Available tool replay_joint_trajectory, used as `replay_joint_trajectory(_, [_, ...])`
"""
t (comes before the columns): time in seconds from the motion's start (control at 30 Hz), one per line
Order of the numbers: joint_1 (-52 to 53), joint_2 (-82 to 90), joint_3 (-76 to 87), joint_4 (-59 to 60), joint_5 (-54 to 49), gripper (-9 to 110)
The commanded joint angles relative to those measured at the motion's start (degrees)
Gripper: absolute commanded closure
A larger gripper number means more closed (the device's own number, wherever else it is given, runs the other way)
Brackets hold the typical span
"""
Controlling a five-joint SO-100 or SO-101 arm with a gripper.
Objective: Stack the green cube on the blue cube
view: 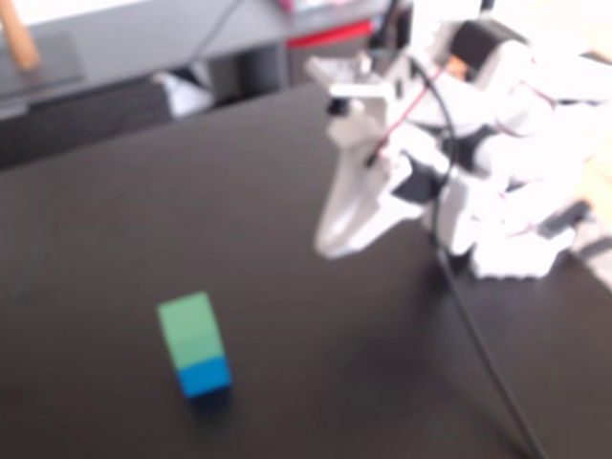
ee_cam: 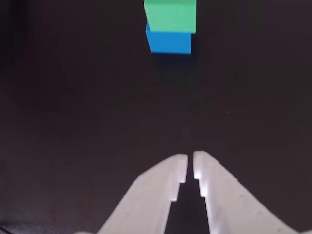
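White gripper (ee_cam: 190, 161) nearest the wrist view's lens, jaws almost closed and empty, well apart from the cubes; the green cube (view: 189, 328) sits on the blue cube (view: 204, 376) on the dark surface (view: 335, 382); stacking looks complete.

Dark table (view: 143, 210), blue cube (view: 204, 376) resting on it

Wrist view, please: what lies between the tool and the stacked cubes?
Nothing: bare dark table separates the tool from the green cube atop the blue cube.
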Motion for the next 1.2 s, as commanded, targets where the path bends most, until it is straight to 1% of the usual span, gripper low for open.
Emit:
replay_joint_trajectory(0.0, [-0.35,0.44,3.43,-3.43,-0.35,101])
replay_joint_trajectory(0.2, [-0.35,0.44,11.51,-11.16,-1.32,101])
replay_joint_trajectory(0.4, [-0.26,0.44,17.75,-12.39,-3.69,101])
replay_joint_trajectory(0.6, [-0.18,0.44,17.75,-6.24,-6.94,99])
replay_joint_trajectory(0.73, [0.53,0.44,17.84,-1.49,-8.88,100])
replay_joint_trajectory(1.03, [5.89,0.44,17.84,5.27,-17.40,101])
replay_joint_trajectory(1.1, [6.42,0.44,17.84,5.98,-15.03,101])
replay_joint_trajectory(1.17, [7.56,0.44,17.84,5.98,-14.94,101])
